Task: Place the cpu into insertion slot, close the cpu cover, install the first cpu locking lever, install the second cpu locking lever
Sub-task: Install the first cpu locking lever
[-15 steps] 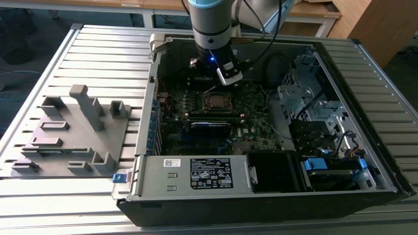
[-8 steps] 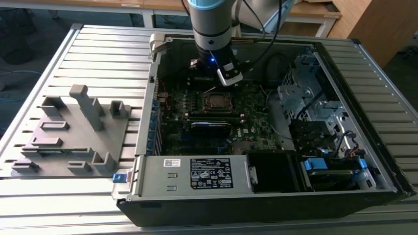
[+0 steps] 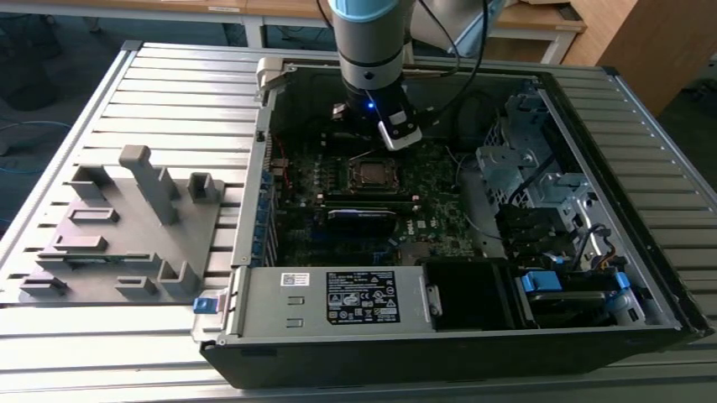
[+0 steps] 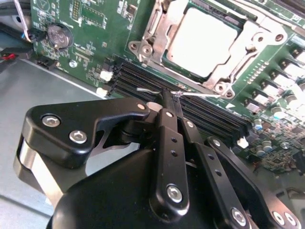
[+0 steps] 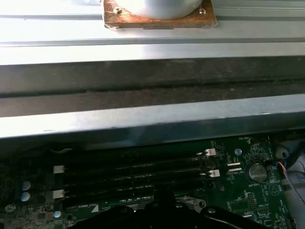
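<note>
Inside the open PC case (image 3: 448,363) on the slatted table (image 3: 168,92), my gripper (image 4: 167,96) was pinched together on the locking lever (image 4: 202,95), the seated cpu (image 3: 370,174) at its seven o'clock, exterior view

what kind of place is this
Probably a robotics lab or workshop bench: an open black desktop computer case lies on a ribbed grey metal table, a blue-and-grey robot arm reaches into it, and wooden desks stand behind.

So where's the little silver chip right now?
In the second wrist view the cpu sits on the motherboard, framed by the cpu cover, beside the black memory slots.
</note>
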`<state>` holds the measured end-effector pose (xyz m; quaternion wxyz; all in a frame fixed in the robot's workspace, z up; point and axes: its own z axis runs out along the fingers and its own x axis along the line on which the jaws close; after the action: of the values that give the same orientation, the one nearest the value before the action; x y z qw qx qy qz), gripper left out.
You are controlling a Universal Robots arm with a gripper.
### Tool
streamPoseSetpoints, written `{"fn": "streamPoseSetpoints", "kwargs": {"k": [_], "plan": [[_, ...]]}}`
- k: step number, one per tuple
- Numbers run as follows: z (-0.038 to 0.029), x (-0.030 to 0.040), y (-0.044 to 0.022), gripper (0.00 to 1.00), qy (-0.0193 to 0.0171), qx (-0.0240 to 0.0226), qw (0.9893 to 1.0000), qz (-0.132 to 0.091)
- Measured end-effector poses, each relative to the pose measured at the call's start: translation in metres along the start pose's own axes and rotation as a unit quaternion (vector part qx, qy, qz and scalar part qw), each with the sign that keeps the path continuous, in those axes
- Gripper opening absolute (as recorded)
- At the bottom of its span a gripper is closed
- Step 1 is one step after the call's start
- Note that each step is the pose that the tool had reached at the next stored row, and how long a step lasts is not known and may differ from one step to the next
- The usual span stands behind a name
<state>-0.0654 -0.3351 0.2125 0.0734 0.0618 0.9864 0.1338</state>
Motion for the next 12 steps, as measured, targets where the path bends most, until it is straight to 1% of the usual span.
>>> {"fn": "streamPoseSetpoints", "kwargs": {"k": [4, 7, 9, 12], "plan": [[0.0001, 0.0000, 0.0000, 0.10, -0.0001, 0.0000, 1.0000, 0.000], [0.0016, 0.0001, -0.0004, 0.10, -0.0003, -0.0002, 1.0000, 0.000], [0.0034, 0.0004, -0.0010, 0.10, -0.0012, -0.0005, 1.0000, 0.000], [0.0062, 0.0008, -0.0018, 0.10, -0.0035, -0.0007, 1.0000, -0.001]]}}
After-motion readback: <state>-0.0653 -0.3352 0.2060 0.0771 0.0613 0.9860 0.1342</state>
